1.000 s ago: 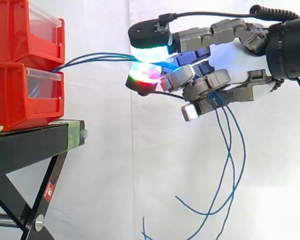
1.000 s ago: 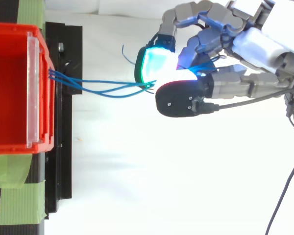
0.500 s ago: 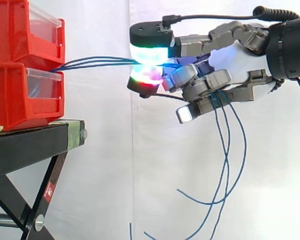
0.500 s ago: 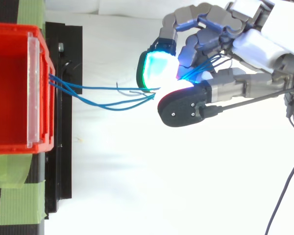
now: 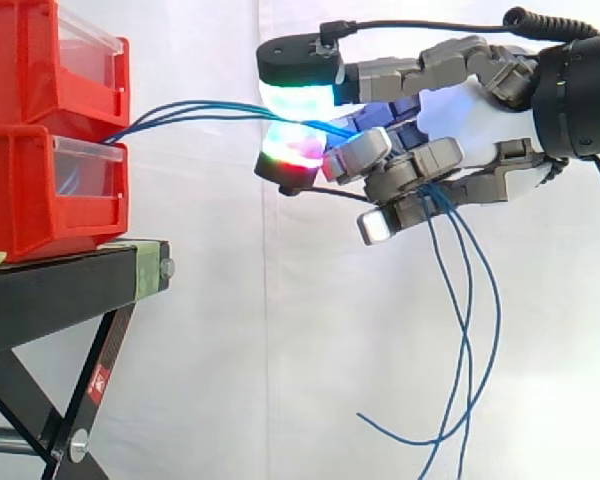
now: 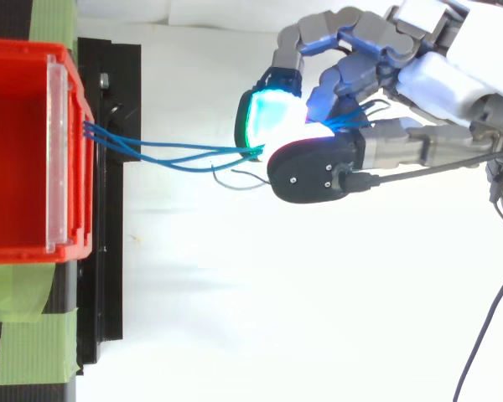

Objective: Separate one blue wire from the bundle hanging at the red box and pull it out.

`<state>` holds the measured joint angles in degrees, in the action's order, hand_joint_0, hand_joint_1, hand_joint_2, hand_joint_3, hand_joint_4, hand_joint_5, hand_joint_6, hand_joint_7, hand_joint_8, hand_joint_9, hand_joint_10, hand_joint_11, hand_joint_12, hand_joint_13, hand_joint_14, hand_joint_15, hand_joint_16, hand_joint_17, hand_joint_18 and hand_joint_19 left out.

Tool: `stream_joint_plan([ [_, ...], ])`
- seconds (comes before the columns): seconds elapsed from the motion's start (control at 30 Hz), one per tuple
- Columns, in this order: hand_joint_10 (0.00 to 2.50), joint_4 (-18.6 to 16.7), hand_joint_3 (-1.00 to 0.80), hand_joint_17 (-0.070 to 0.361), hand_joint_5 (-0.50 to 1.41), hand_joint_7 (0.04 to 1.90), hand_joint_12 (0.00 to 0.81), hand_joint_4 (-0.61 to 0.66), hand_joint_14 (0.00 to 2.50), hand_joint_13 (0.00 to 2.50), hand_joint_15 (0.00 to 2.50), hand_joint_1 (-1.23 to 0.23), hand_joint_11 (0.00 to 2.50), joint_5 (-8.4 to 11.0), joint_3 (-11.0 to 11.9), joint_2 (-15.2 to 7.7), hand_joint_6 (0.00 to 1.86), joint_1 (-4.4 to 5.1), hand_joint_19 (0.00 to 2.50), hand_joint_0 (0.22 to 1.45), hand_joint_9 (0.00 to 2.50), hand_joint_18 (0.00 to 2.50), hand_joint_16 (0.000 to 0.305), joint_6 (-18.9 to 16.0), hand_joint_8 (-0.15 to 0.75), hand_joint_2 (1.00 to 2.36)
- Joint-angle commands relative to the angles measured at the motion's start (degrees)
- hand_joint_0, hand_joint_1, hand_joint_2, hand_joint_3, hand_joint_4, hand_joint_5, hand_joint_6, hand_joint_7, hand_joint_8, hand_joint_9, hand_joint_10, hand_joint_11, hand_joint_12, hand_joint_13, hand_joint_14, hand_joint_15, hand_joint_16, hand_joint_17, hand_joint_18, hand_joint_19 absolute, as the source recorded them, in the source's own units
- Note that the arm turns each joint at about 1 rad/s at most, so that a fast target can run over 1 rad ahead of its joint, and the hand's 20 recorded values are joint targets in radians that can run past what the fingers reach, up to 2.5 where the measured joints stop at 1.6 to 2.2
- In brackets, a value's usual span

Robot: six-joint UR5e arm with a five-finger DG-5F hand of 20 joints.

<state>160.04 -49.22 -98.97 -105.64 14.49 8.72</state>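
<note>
The blue wires (image 5: 185, 109) run as a loose bundle of several strands straight out from the hand's fingertips (image 5: 298, 98), reaching across open air to the front of the red bins, where they come out at the seam between the upper bin (image 5: 40, 55) and the lower bin (image 5: 35, 195). At the hand's end the strands pass between two glowing pads, one above with a white-green glow and one below showing red and green, and in the top view they converge to a single spot right at those pads. Behind the pads the wires go on through the curled fingers and come out under the palm, and from there their free lengths hang down well below the hand in long slack curves. The hand (image 5: 460, 120) is clenched on the bundle, with fingers and thumb bent round it and the pads pinching the strands; I cannot tell whether one strand is held apart from the others. The bins stand well apart from the hand, beyond its fingertips, stacked one on the other, each with a clear front panel (image 5: 85, 168). They rest on a black stand (image 5: 65, 290), lower than the hand, with strips of green tape (image 6: 29, 347) on its top. A white curtain (image 5: 230, 350) hangs behind everything.
</note>
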Motion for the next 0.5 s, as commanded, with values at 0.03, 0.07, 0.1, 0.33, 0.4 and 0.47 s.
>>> stream_joint_plan([
  [0.03, 0.63, 0.0, -0.17, 0.111, -0.21, 1.23, 0.354, 0.22, 2.13, 1.01, 1.24, -0.53, 1.87, 0.00, 0.0, 0.0, 0.88, 0.10, 1.21, 0.57, 0.94, 0.86, 0.049, 0.0, 0.332, 1.02],
  [0.07, 0.64, 0.0, -0.17, 0.116, -0.21, 1.23, 0.357, 0.22, 2.14, 1.01, 1.24, -0.54, 1.85, 0.00, 0.0, 0.0, 0.88, 0.10, 1.21, 0.57, 0.94, 0.86, 0.052, 0.0, 0.341, 1.02],
  [0.1, 0.60, 0.0, -0.19, 0.117, -0.20, 1.26, 0.360, 0.22, 2.13, 1.00, 1.23, -0.56, 1.89, 0.00, 0.0, 0.0, 0.87, 0.01, 1.21, 0.56, 0.94, 0.85, 0.052, 0.0, 0.338, 1.02],
  [0.33, 0.55, 0.0, -0.22, 0.115, -0.24, 1.21, 0.351, 0.23, 2.06, 0.96, 1.27, -0.72, 1.91, 0.00, 0.0, 0.0, 0.86, 0.01, 1.20, 0.58, 0.85, 0.82, 0.051, 0.0, 0.320, 1.02],
  [0.4, 0.57, 0.0, -0.30, 0.118, -0.25, 1.20, 0.360, 0.23, 2.06, 0.95, 1.28, -0.71, 1.88, 0.00, 0.0, 0.0, 0.86, 0.10, 1.22, 0.56, 0.81, 0.79, 0.053, 0.1, 0.331, 1.01],
  [0.47, 0.56, -0.1, -0.35, 0.121, -0.24, 1.19, 0.368, 0.24, 2.09, 0.94, 1.25, -0.69, 1.88, 0.00, 0.0, 0.0, 0.86, 0.10, 1.22, 0.53, 0.81, 0.79, 0.054, 0.1, 0.342, 1.01],
])
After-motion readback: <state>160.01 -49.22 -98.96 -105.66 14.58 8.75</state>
